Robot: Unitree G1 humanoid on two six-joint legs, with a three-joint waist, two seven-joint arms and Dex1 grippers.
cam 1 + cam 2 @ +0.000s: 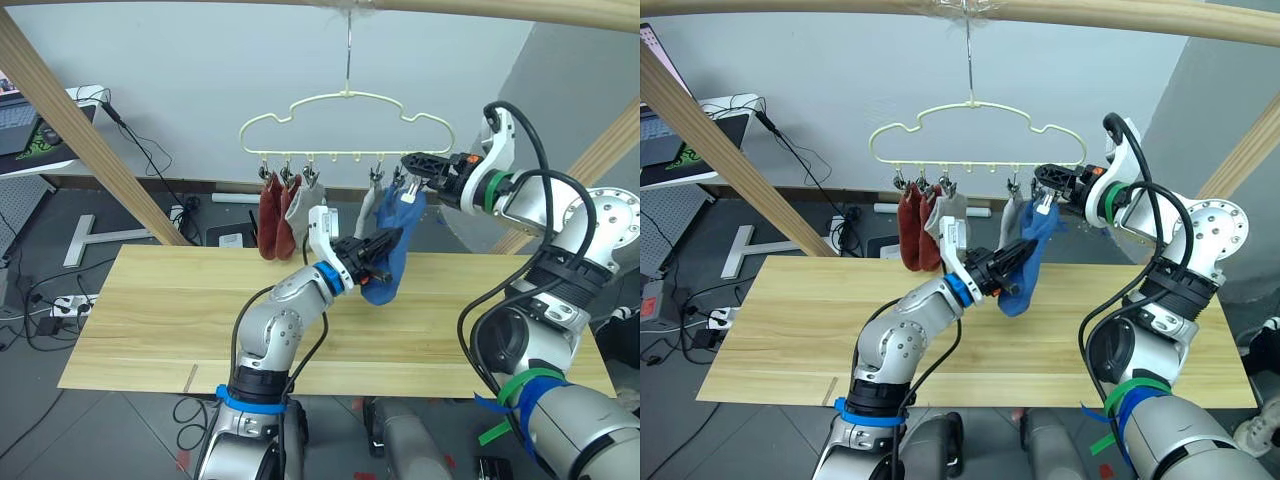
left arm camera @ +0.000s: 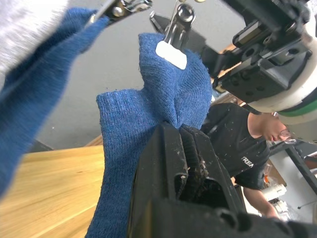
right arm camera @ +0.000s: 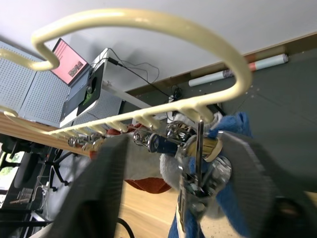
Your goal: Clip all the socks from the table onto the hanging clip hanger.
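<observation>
The pale-yellow clip hanger [image 1: 345,108] hangs from the top wooden pole. Two rust red socks [image 1: 270,218] and a light grey sock [image 1: 300,205] hang from its left clips. Another grey sock [image 1: 368,215] and a blue sock [image 2: 29,94] hang further right. My left gripper [image 1: 385,243] is shut on a second blue sock [image 1: 398,255], holding it up under the rightmost clip [image 3: 198,166]. In the left wrist view that clip [image 2: 177,20] sits on the sock's top edge. My right gripper [image 1: 412,165] is partly open around the clip, one finger on each side.
The pale plank table [image 1: 150,330] lies below the hanger. Slanted wooden poles [image 1: 90,140] of the frame rise at left and right. A desk with a laptop [image 1: 18,115] stands at far left. A person [image 2: 247,144] in a black shirt shows behind the sock.
</observation>
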